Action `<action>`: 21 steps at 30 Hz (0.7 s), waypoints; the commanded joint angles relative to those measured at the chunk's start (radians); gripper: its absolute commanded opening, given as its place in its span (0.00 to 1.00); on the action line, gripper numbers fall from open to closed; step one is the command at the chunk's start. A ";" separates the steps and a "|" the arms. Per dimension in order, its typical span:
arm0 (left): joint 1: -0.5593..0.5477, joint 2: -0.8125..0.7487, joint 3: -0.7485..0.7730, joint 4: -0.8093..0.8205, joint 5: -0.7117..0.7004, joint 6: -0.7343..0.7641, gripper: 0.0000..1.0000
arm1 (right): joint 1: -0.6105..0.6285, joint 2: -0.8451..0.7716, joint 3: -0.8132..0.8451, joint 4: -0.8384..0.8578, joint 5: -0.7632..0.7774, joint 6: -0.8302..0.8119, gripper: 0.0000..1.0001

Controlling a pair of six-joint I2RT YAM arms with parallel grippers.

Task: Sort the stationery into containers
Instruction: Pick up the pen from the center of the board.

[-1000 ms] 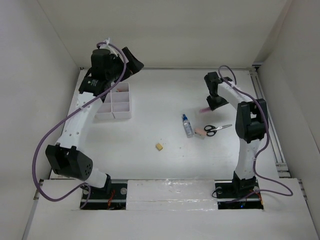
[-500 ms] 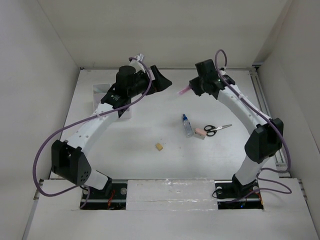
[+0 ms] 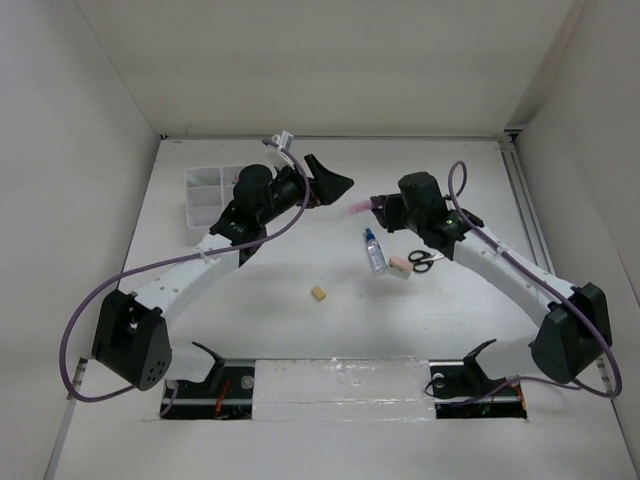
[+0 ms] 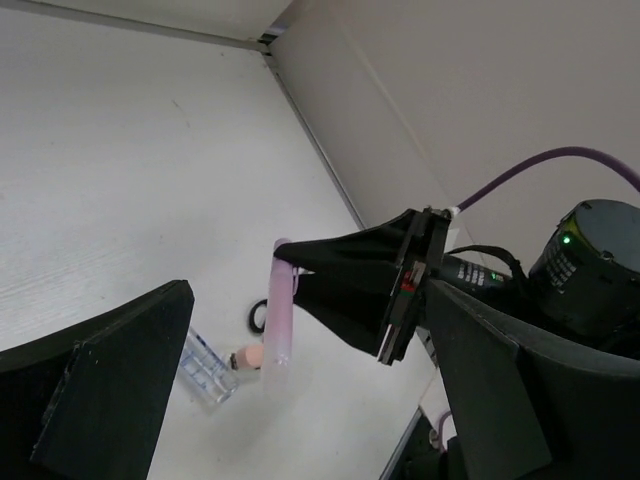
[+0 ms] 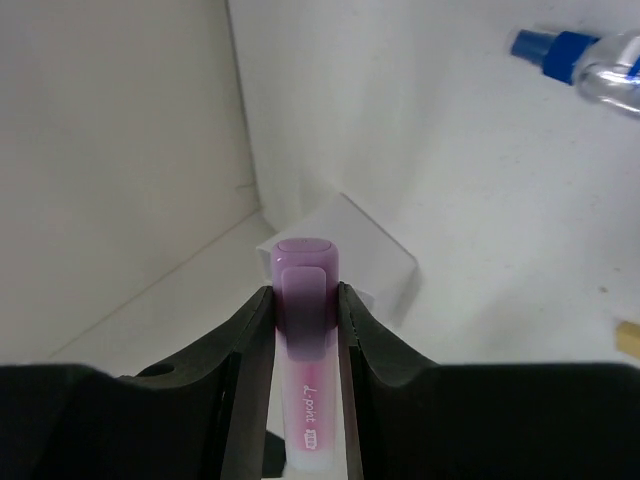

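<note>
My right gripper [image 3: 372, 207] is shut on a pink highlighter [image 3: 357, 209] and holds it above the table's middle, its barrel end pointing left. In the right wrist view the highlighter [image 5: 305, 340] sits between my right gripper's [image 5: 305, 295] fingers. My left gripper [image 3: 328, 186] is open and empty, just left of the highlighter. In the left wrist view the highlighter [image 4: 279, 320] hangs between my left gripper's [image 4: 308, 330] spread fingers without touching them. The white organiser tray [image 3: 203, 178] stands at the far left, partly behind the left arm.
On the table lie a blue-capped clear bottle [image 3: 376, 252], a pink eraser [image 3: 400, 266], black-handled scissors [image 3: 424, 260] and a tan eraser [image 3: 319, 293]. The enclosure's white walls stand at the back and both sides.
The left gripper swung right, away from the tray, toward the middle. The right gripper carried the pink highlighter left and higher, and the two grippers now face each other closely.
</note>
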 commanded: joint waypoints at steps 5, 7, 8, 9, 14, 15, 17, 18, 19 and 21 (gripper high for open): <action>-0.002 -0.016 0.039 0.028 0.044 0.089 0.99 | -0.060 0.009 0.086 0.089 0.003 0.095 0.00; -0.002 -0.016 -0.005 0.064 0.058 0.089 0.99 | -0.100 0.018 0.074 0.089 -0.055 0.133 0.00; -0.002 -0.016 -0.023 0.089 0.070 0.089 0.99 | -0.100 0.018 0.057 0.115 -0.075 0.157 0.00; -0.002 -0.016 -0.043 0.115 0.084 0.089 0.99 | -0.100 0.018 0.036 0.138 -0.089 0.180 0.00; -0.002 -0.016 -0.140 0.296 0.119 0.115 0.99 | -0.090 -0.022 -0.076 0.255 -0.115 0.298 0.00; -0.002 -0.007 -0.155 0.331 0.119 0.115 0.99 | -0.090 -0.033 -0.076 0.285 -0.125 0.312 0.00; -0.011 0.004 -0.209 0.446 0.133 0.115 0.99 | -0.090 -0.033 -0.090 0.315 -0.138 0.326 0.00; -0.011 0.004 -0.231 0.494 0.133 0.115 0.99 | -0.090 -0.033 -0.090 0.327 -0.139 0.338 0.00; -0.035 0.015 -0.250 0.538 0.124 0.115 0.99 | -0.081 -0.033 -0.090 0.357 -0.163 0.339 0.00; -0.068 0.015 -0.278 0.620 0.083 0.131 0.99 | -0.080 -0.033 -0.090 0.385 -0.189 0.349 0.00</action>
